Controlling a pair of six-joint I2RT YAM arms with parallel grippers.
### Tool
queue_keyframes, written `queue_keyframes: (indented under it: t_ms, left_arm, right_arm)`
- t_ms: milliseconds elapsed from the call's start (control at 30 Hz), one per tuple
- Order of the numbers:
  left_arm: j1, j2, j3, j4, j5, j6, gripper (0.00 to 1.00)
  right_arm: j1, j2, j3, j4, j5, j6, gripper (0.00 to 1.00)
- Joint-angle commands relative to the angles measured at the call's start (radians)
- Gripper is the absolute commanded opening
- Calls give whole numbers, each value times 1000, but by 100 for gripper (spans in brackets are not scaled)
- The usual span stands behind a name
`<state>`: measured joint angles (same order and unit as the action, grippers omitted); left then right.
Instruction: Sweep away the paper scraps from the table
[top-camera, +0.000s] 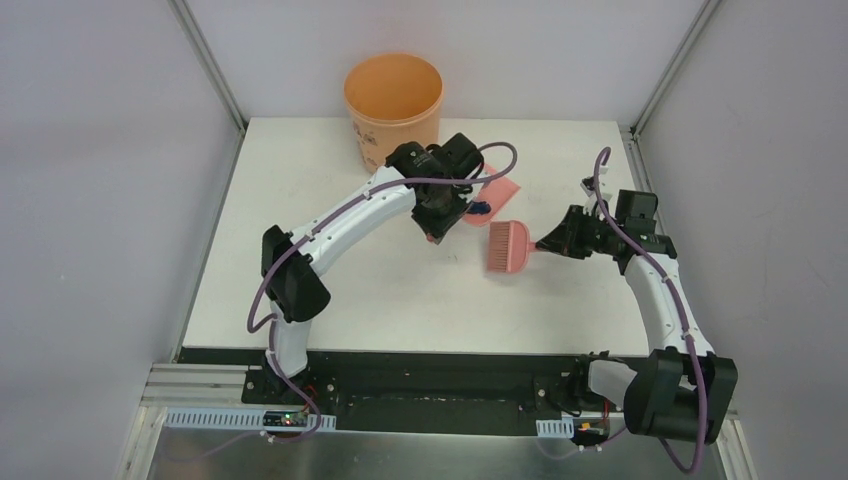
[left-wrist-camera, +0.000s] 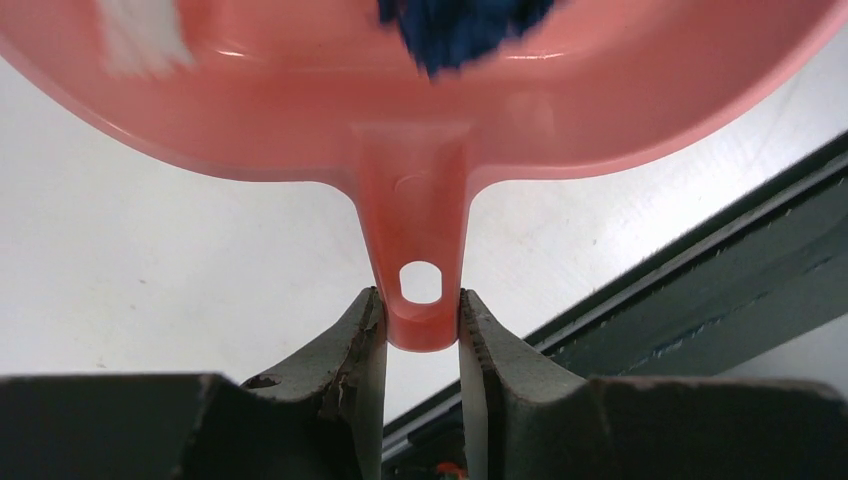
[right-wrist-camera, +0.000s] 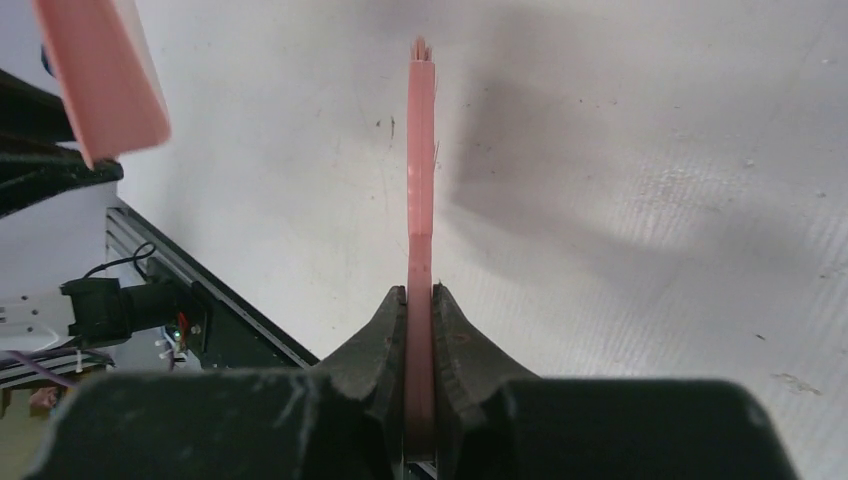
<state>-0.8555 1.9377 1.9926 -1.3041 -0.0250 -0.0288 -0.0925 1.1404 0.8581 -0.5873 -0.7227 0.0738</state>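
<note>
Grey walls and metal posts frame a white worktop (top-camera: 380, 290), and an orange bucket (top-camera: 393, 95) stands at its far edge. The only scrap that shows clearly is a dark blue scrap (left-wrist-camera: 465, 30). It lies not on the worktop but inside the pink pan (left-wrist-camera: 420, 110), against the back wall just above where the handle leaves it. A blurred white patch (left-wrist-camera: 145, 35) in the pan's other corner may be a second one, but it is too soft to tell. No loose scraps show on the bare worktop in the top view.

The left hand (left-wrist-camera: 420, 312) is clamped on the end of the pan's handle, one finger on either side of the hanging hole. Just beside the pan, toward the right arm, is the brush (top-camera: 508, 248). The right hand (right-wrist-camera: 420, 300) is pinched tight on its flat handle.

The coming move likely turns on pan and bucket. In the top view the pan's long axis runs from the handle at near-left to the mouth at far-right. The bucket sits beyond it to the far-left, near the left arm's wrist. The mouth thus points away from the bucket, so the left arm, the nearer one and already carrying the load, would probably have to swing the pan round before tipping.
</note>
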Motion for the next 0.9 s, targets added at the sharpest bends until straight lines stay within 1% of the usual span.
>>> queue_keyframes:
  t_ms: [0, 67, 167, 200, 333, 567, 867]
  left_arm:
    - [40, 47, 171, -15, 4, 10, 0]
    - [53, 78, 242, -15, 5, 3, 0]
    - [77, 124, 351, -16, 67, -4, 0]
    - [86, 141, 380, -16, 94, -11, 0]
    - [118, 179, 464, 0, 128, -42, 0]
    - [157, 168, 471, 112, 153, -119, 0]
    - [230, 168, 501, 249, 244, -212, 0]
  right_arm:
    - [-24, -10, -23, 64, -154, 5, 0]
    - [-28, -7, -29, 75, -172, 5, 0]
    - [-39, -12, -35, 77, -180, 2, 0]
    - [-43, -15, -38, 77, -182, -1, 0]
    - [-51, -16, -45, 79, -198, -8, 0]
    - [-58, -5, -47, 84, -210, -12, 0]
    - [-63, 4, -40, 69, -220, -27, 0]
